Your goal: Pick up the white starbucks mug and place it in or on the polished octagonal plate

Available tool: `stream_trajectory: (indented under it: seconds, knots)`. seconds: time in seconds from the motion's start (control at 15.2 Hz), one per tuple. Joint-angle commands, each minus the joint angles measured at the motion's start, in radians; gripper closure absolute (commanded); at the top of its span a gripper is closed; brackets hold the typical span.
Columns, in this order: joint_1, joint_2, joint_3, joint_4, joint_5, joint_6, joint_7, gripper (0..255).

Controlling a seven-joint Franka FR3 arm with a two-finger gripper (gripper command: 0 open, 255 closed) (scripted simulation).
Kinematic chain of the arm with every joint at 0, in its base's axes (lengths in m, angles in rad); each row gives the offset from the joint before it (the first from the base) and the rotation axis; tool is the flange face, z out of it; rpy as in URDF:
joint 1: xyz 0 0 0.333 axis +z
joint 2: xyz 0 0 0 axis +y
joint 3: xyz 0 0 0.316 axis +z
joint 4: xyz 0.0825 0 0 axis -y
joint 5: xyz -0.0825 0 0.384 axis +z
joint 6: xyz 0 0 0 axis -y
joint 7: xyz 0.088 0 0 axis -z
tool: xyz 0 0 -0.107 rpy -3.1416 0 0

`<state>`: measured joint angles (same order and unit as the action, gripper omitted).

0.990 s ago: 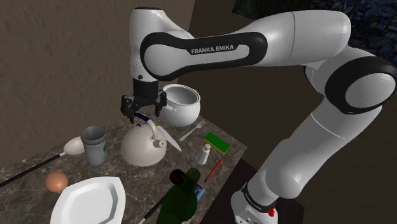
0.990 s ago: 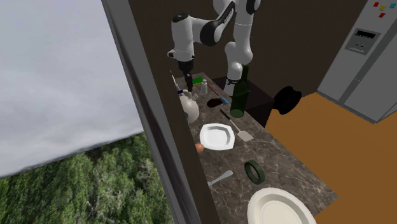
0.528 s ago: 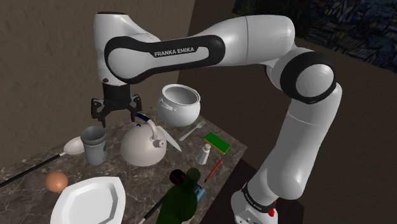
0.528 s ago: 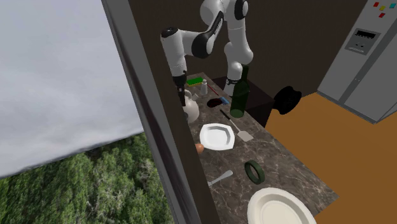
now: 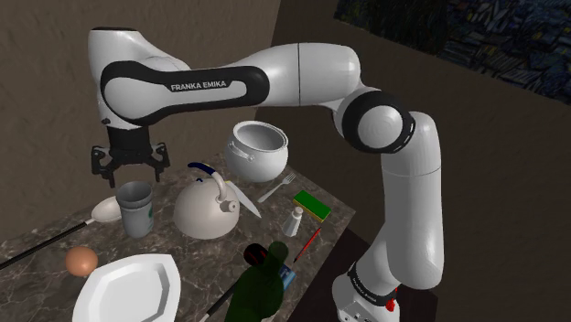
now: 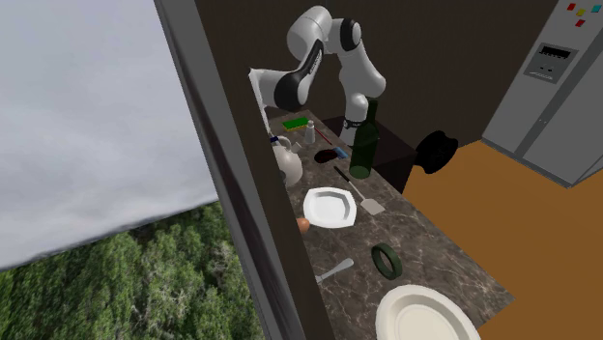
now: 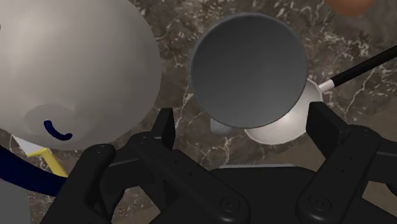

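The mug (image 5: 135, 208) is a pale grey tapered cup with a green logo, standing upright on the marble counter (image 5: 55, 240) between a white kettle and a ladle. My gripper (image 5: 129, 173) hangs open just above the mug, not touching it. In the wrist view the mug's round mouth (image 7: 248, 70) lies straight ahead of the gripper (image 7: 245, 127), whose two black fingers (image 7: 164, 127) stand wide apart on either side. The white octagonal plate (image 5: 128, 288) lies near the counter's front edge, also seen as the octagonal plate (image 6: 330, 206) in the second exterior view.
The white kettle (image 5: 206, 210) with a dark blue handle stands close to the mug on the shoulder view's right. The ladle (image 5: 105, 210), a brown egg (image 5: 80, 261), a white pot (image 5: 258, 149), a green bottle (image 5: 261, 285), a fork (image 5: 274, 188) and a shaker (image 5: 296, 221) crowd the counter.
The arm swung toward the shoulder view's left, carrying the gripper from above the kettle to above the mug. The fingers stayed open. Nothing on the counter moved.
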<state>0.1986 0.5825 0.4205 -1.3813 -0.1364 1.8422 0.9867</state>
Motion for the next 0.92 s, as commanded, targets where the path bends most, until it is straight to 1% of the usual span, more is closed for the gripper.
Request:
stream_trajectory:
  seconds: [0.0, 0.33, 0.86]
  knots:
    - [0.004, 0.016, -0.003, 0.0, -0.004, 0.016, 0.006, 0]
    - [0.004, 0.03, -0.007, -0.055, -0.01, 0.083, 0.011, 0]
    - [0.004, 0.03, -0.007, -0.055, -0.01, 0.083, 0.011, 0]
